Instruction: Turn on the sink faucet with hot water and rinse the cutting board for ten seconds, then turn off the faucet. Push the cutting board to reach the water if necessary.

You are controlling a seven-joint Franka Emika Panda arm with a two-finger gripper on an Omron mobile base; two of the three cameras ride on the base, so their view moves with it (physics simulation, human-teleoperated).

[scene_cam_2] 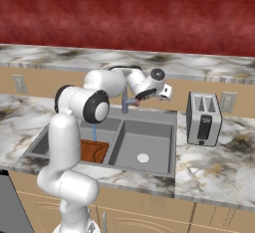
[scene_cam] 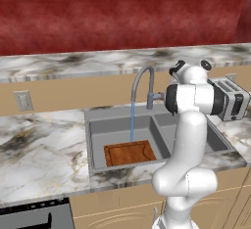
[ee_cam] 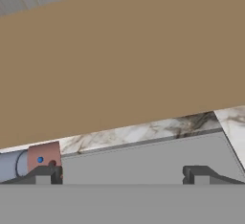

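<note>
We start with the counter, marbled and wide, wrapping the sink, whose bigger left basin is where the action is. The arm rises in front of the cabinets and bends over the right basin, reaching toward the back wall, which we judge puts the hand right by the handle for switching the flow. A toaster sits on the counter just right of the sink, well clear of the work. Next the faucet, arching over the left basin, and from its spout the water drops in a straight blue line. The cutting board lies flat on the floor of that left basin, toward the front; from the left base view the stream seems to land at the board's back edge or just behind it, and we can't tell which, so a nudge back may be needed. Down to the gripper: fingers spread apart, nothing between them, and the reddish lever tip sits just beside the left finger, outside the gap. We read this as the rinse running
</note>
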